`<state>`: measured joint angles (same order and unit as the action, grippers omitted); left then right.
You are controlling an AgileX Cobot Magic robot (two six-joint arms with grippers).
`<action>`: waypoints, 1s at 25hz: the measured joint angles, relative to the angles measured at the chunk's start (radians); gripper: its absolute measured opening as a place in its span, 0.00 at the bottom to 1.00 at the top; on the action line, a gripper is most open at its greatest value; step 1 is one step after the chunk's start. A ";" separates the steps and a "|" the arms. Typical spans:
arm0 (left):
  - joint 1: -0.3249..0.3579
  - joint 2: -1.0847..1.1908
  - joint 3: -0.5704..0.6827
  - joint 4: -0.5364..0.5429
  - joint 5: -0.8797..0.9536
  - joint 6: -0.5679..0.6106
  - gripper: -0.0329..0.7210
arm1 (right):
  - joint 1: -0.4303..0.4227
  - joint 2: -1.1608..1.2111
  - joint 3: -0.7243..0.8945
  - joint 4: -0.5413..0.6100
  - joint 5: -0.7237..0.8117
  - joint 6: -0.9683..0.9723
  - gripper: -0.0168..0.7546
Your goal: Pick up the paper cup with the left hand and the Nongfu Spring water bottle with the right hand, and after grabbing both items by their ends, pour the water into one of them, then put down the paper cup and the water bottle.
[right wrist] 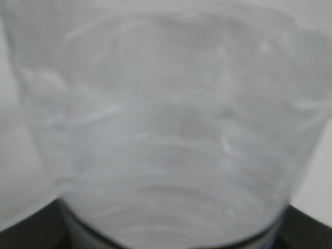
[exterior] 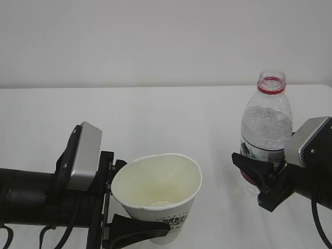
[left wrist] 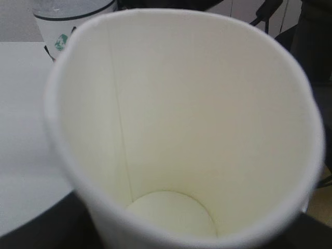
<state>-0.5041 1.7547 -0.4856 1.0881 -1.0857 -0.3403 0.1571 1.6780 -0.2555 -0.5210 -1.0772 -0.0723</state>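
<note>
Item: my left gripper (exterior: 136, 228). Comes in low from the left of the exterior view, jaws part-way apart and closed on the lower wall of the paper cup (exterior: 158, 194). One dark finger (exterior: 137, 230) shows across the front of the cup just beneath its green logo; the other is hidden behind. The hold sits low, I judge, so the mouth stays clear to receive a pour.

Item: paper cup. White, rolled rim, slightly squeezed out of round by the grip. Tilted, mouth toward the camera and a little away from the bottle side. My left wrist view looks straight down inside: pale walls, one seam, a dry-looking bottom (left wrist: 174, 215). No water is visible in it, so I judge the pour not yet begun.

Item: table (exterior: 155, 114). White, bare between the two items, which stand well apart. Whether either still rests on it, I cannot tell.

Item: Nongfu Spring water bottle (exterior: 266, 124). Clear, ribbed, capless, red neck ring, standing upright. Its level is hard to read; my right wrist view shows only blurred clear plastic (right wrist: 166, 129) filling the frame.

Item: my right gripper (exterior: 262, 176). Reaches in from the right, jaws at medium spread and clamped on the bottle at its label band, near the lower end. That low hold, I judge, leaves the neck free to swing over the cup's rim.
</note>
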 joint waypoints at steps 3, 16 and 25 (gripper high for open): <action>0.000 0.000 0.000 0.000 0.003 0.000 0.67 | 0.000 0.000 0.000 -0.021 0.000 -0.008 0.63; 0.000 -0.002 0.000 -0.002 -0.015 -0.068 0.67 | 0.000 -0.013 0.000 -0.060 0.000 -0.012 0.63; 0.000 -0.149 0.000 -0.043 0.054 -0.085 0.67 | 0.000 -0.108 0.000 -0.061 0.000 -0.006 0.63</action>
<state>-0.5041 1.6062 -0.4856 1.0456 -1.0319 -0.4256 0.1571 1.5702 -0.2555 -0.5821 -1.0772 -0.0780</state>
